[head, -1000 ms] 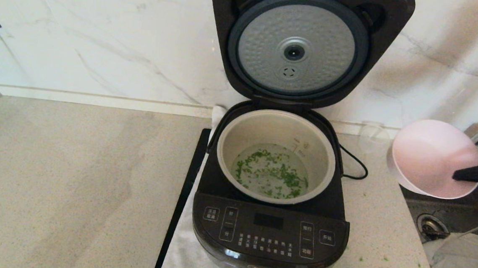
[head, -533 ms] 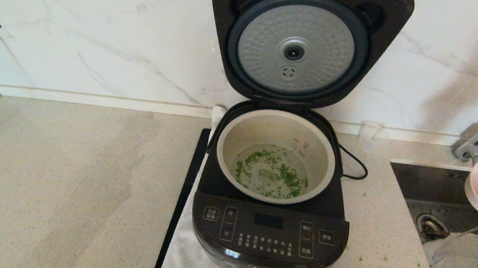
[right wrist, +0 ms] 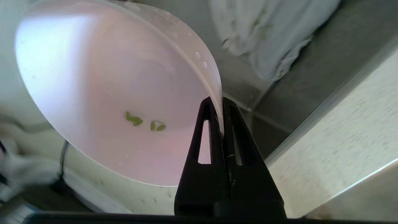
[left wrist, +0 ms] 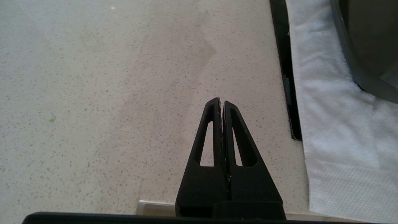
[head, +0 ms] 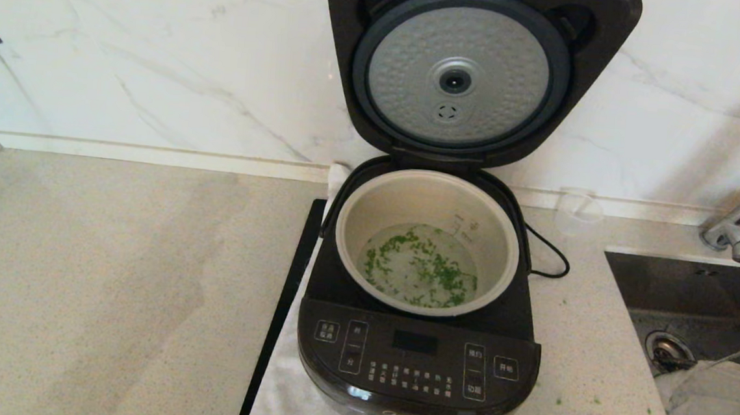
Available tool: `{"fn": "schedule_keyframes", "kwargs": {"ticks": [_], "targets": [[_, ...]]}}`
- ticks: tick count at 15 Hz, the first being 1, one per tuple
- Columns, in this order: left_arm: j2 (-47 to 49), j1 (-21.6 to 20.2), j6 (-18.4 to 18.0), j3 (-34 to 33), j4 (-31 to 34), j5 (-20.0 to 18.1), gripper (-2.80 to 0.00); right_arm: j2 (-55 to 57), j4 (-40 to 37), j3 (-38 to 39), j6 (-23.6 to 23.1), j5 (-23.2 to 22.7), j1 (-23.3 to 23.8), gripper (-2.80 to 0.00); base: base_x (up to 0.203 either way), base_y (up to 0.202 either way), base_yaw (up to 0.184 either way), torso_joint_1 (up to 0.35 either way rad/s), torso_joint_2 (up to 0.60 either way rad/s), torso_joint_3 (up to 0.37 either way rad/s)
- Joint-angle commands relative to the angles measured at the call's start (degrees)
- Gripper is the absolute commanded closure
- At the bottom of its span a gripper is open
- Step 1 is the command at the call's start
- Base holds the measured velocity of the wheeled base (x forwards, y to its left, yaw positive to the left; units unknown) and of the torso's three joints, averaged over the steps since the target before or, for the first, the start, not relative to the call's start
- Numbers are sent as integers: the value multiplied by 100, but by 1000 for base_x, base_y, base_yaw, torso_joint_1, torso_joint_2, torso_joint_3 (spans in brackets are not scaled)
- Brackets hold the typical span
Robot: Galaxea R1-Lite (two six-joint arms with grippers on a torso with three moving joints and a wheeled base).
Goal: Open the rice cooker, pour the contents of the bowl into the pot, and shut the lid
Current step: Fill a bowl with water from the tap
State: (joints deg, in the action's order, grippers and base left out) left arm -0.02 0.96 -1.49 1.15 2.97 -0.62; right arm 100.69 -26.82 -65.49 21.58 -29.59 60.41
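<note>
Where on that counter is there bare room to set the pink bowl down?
The widest bare patch is the counter left of the rice cooker, bordered by the black strip and the wall. A narrower strip runs between the cooker and the sink. Behind it, the cord and clear cup crowd things.

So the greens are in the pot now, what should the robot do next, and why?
Probably set the bowl down: the right end effector is shut on its rim over the sink, and only a few green bits cling inside. The pot holds the greens, but the lid stands open, so closing comes after.
</note>
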Motion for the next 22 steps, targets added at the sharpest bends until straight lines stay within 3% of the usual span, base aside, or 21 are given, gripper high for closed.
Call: {"fn": "schedule_keyframes", "kwargs": {"ticks": [1,5,11,18,22], "targets": [[0,0,-1,0,1,-4,0,952,-34,-323,-5,-216,434,0,0,0,0,0,0,0],[2,2,-1,0,1,1,0,1758,-72,-1024,40,-438,815,0,0,0,0,0,0,0],[-6,0,-1,0,1,1,0,2338,-122,-1809,333,-642,843,0,0,0,0,0,0,0],[-6,0,-1,0,1,-8,0,2654,-116,-2628,958,-653,428,0,0,0,0,0,0,0],[-6,0,-1,0,1,-8,0,2731,-113,-2838,1092,-642,105,0,0,0,0,0,0,0]]}}
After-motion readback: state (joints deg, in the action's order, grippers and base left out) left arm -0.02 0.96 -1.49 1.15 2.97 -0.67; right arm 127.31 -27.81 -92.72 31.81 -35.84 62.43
